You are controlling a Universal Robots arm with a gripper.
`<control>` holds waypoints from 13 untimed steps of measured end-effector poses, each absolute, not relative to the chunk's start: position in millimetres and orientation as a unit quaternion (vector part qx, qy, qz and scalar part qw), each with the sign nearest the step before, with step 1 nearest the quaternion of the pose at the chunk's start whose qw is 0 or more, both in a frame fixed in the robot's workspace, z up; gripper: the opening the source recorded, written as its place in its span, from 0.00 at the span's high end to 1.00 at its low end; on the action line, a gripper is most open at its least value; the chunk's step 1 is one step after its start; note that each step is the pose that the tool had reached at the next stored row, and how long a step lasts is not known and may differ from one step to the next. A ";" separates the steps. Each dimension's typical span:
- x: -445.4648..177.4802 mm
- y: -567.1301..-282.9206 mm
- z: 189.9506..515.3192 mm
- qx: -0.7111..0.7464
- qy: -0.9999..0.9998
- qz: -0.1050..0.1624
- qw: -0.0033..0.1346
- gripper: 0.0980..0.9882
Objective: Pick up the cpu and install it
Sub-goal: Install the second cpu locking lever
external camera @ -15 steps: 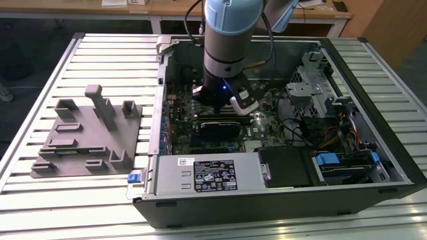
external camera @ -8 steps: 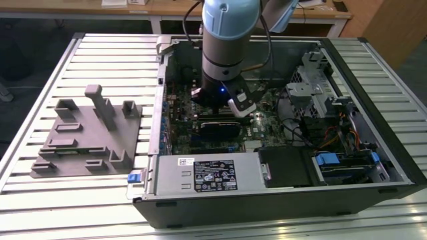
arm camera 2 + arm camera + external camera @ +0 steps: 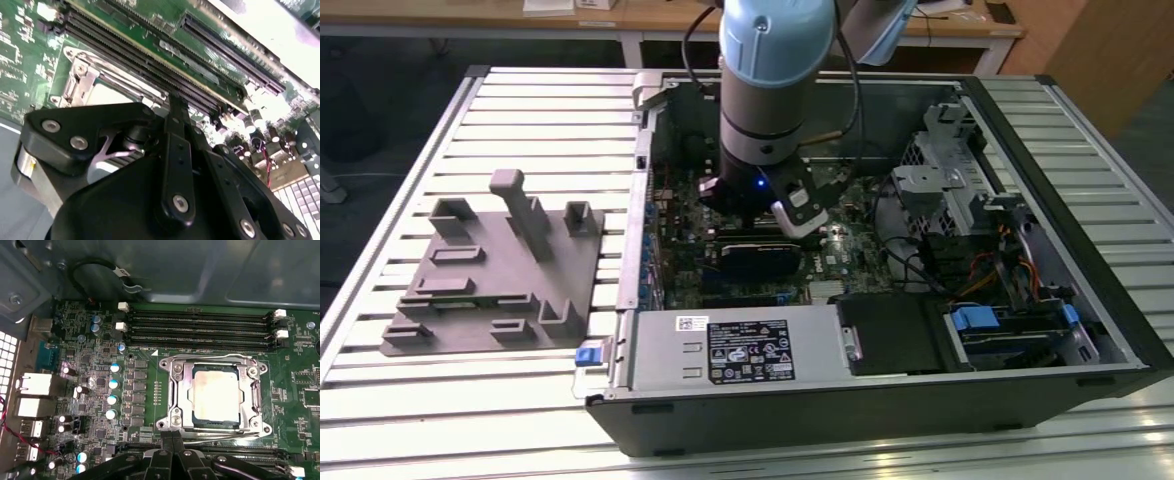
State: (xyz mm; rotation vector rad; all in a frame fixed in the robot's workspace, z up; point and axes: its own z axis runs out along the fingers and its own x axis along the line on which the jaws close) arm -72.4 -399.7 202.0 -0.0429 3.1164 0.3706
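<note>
Already the cpu (image 3: 216,394) lies flat inside the metal socket frame (image 3: 176,390) on the green motherboard (image 3: 300,370), its silvery top plate facing up and the frame's edges around it on all sides. In the first wrist view the gripper (image 3: 172,436) shows with its two thin black fingers pressed together, holding nothing, their tips just beside the frame's near edge and apart from the chip. In the second wrist view the same closed fingers (image 3: 176,131) reach toward a corner of the socket, next to the long black memory slots (image 3: 150,55).

From the exterior view, the arm (image 3: 771,80) comes down into the open computer case (image 3: 1067,200), which lies on its side on the slatted table (image 3: 520,110). The gripper sits low over the board, in the middle of the case. A grey plastic tray (image 3: 494,290) with upright posts stands on the table at the exterior view's left, well apart from the arm.
</note>
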 end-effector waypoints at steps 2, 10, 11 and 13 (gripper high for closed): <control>-72.5 -399.7 200.9 -0.014 0.993 0.119 0.001 0.99; -74.0 -399.7 198.0 -0.014 0.992 0.128 0.002 0.99; -74.2 -399.7 197.5 -0.014 0.992 0.128 0.002 0.99; -74.6 -399.8 196.6 -0.014 0.992 0.128 0.002 0.99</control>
